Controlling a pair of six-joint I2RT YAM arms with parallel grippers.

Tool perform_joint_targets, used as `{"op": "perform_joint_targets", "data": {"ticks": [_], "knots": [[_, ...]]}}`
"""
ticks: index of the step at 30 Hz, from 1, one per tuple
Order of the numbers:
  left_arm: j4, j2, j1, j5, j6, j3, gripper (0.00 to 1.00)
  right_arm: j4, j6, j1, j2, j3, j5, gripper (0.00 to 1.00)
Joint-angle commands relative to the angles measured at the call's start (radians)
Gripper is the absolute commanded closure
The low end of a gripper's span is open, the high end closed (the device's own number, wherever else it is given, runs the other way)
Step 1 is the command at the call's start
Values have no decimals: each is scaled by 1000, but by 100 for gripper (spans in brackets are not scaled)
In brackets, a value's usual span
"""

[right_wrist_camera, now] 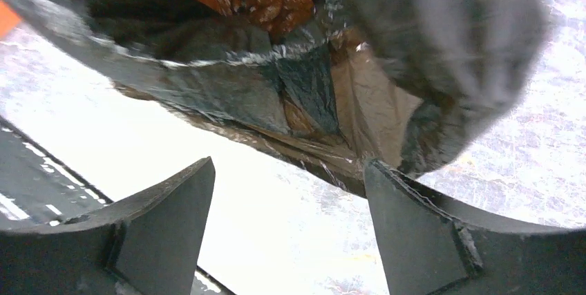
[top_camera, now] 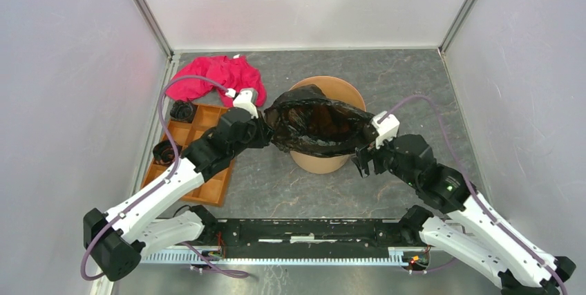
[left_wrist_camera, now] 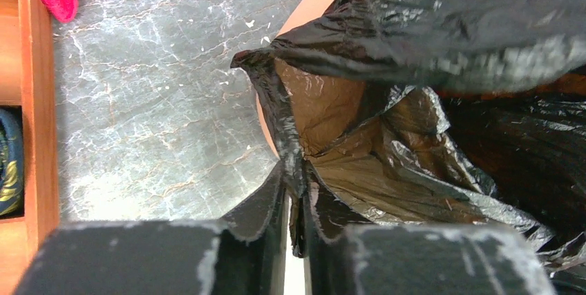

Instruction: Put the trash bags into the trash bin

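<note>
The black glossy trash bag (top_camera: 314, 124) is spread open over the mouth of the round orange trash bin (top_camera: 319, 164), and the bin's far rim shows behind it. My left gripper (top_camera: 266, 126) is at the bag's left edge. In the left wrist view the gripper (left_wrist_camera: 298, 195) is shut on a pinch of the black plastic (left_wrist_camera: 442, 25), beside the bin's wall (left_wrist_camera: 314, 5). My right gripper (top_camera: 361, 155) sits at the bag's right edge. In the right wrist view it (right_wrist_camera: 287, 184) stands open with nothing between its fingers, and the bag (right_wrist_camera: 262, 81) hangs just beyond the fingertips, brushing the right one.
A red cloth (top_camera: 218, 74) lies at the back left. An orange-brown compartment tray (top_camera: 200, 164) sits left of the bin and under my left arm, with dark coiled rolls (top_camera: 182, 110) in it. Enclosure walls stand on three sides.
</note>
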Motion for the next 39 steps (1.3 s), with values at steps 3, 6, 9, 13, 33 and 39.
{"op": "perform_joint_targets", "data": {"ticks": [3,6,9,13,33,39], "knots": [[-85,-54,3,-18,55,47,74,-144,54,-2,-48,195,-9,12],[-151,-102,4,-37,69,75,62,-170,56,-2,-51,246,54,12],[-218,-162,3,-72,85,114,41,-169,46,-1,-55,277,150,12],[-273,-215,4,-129,129,166,16,-94,-10,-3,-32,314,228,11],[-137,137,42,-41,389,441,14,245,-240,-1,219,362,184,31],[-97,188,158,65,370,461,23,244,-262,-4,269,405,166,34]]}}
